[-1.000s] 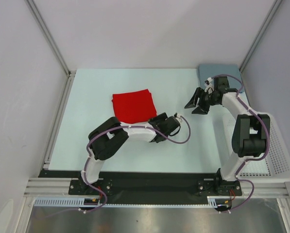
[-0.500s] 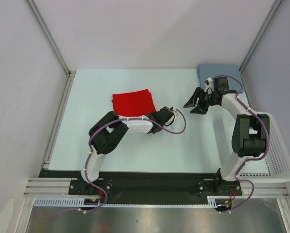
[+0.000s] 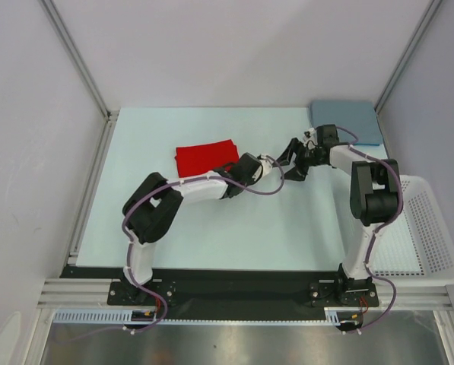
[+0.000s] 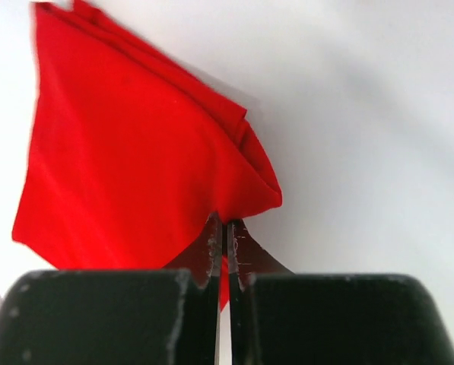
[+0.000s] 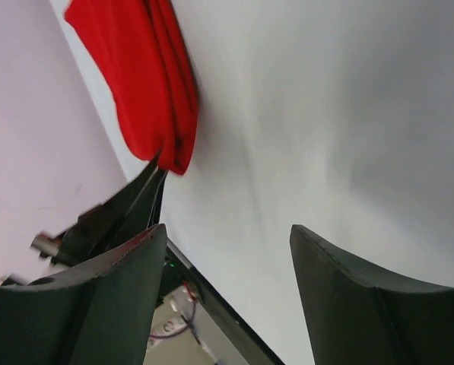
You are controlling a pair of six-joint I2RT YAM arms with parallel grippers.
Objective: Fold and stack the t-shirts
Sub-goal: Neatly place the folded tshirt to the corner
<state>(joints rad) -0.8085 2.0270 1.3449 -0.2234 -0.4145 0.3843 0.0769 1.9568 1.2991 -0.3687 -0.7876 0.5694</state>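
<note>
The red t-shirt (image 3: 204,157) lies folded on the pale table, left of centre. My left gripper (image 3: 236,165) is shut on its near right corner; in the left wrist view the jaws (image 4: 225,226) pinch the layered red cloth (image 4: 135,152) at that corner. My right gripper (image 3: 289,163) hangs open just right of the left one, with nothing between its fingers (image 5: 112,293). Through it the red t-shirt (image 5: 150,84) shows at the upper left. The slate blue t-shirt (image 3: 344,122) lies folded square in the far right corner.
A white mesh basket (image 3: 428,228) stands at the right edge beside the right arm's base. Frame posts and grey walls close in the table on the left, back and right. Both arms stretch over the middle of the table, close together.
The left gripper slid up to the red t-shirt's corner and shut on it. The right arm swung left from near the blue t-shirt toward the red one, its jaws a little wider.
</note>
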